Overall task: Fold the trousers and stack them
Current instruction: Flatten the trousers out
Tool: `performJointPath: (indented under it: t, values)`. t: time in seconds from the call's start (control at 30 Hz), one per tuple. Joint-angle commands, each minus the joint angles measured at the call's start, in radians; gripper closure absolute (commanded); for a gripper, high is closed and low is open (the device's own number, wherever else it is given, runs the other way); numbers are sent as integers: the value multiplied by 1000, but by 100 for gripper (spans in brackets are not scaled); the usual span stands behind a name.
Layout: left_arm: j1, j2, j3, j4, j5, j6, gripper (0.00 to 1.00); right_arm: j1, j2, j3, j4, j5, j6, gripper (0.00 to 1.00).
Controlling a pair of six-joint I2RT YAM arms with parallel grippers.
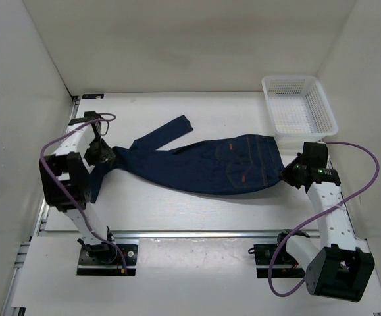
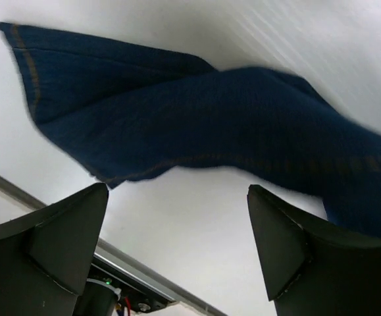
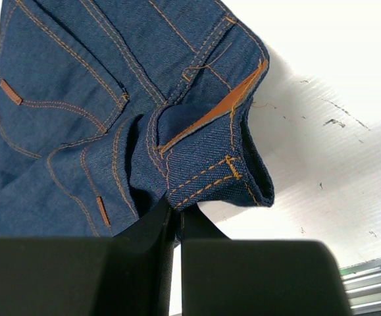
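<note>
We see the long pair of dark navy-blue denim jeans (image 1: 210, 168), an even deep blue with a fine diagonal weave in the right wrist view. Orange-brown stitching runs in paired lines along their back pockets, seams and waistband. A tan-brown leather patch (image 3: 213, 112) sits at the waistband, and small brown tabs mark the pocket edges. The rectangular white plastic mesh basket (image 1: 300, 108) carries a regular grid of small holes. The flat white table (image 1: 197, 217) bears a few dark scuff marks. The robot arms (image 1: 328, 210) are white with black joints and purple cables (image 1: 378, 168). The left gripper (image 2: 177, 197) and right gripper (image 3: 176, 214) are matt black.
</note>
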Motion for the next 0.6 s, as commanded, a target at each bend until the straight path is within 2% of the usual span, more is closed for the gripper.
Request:
performJointPath:
  t: [0.0,0.03,0.13,0.27,0.3,0.4,0.43,0.57]
  values:
    - [-5,59,-18,43,-41,-51,2,-3,-1,9,39,-26,-9,99]
    - [-5,71,-30,59,-52,-65,2,-3,-1,9,39,-35,-9,99]
    - [-5,100,-30,69,-101,-88,11,-3,-1,9,39,-35,-9,99]
    - [-5,124,-12,60,-111,-107,36,-3,-11,9,39,-35,-9,99]
    - [-5,124,-12,60,-121,-107,49,-3,-11,9,39,-35,-9,99]
    - [-5,95,-22,40,-151,-119,72,-3,-11,9,39,-35,-9,99]
    - [-5,85,-33,40,-168,-119,90,-3,-11,9,39,-35,-9,99]
    - [4,65,-19,-6,-237,-128,90,-3,-11,9,39,-35,-9,99]
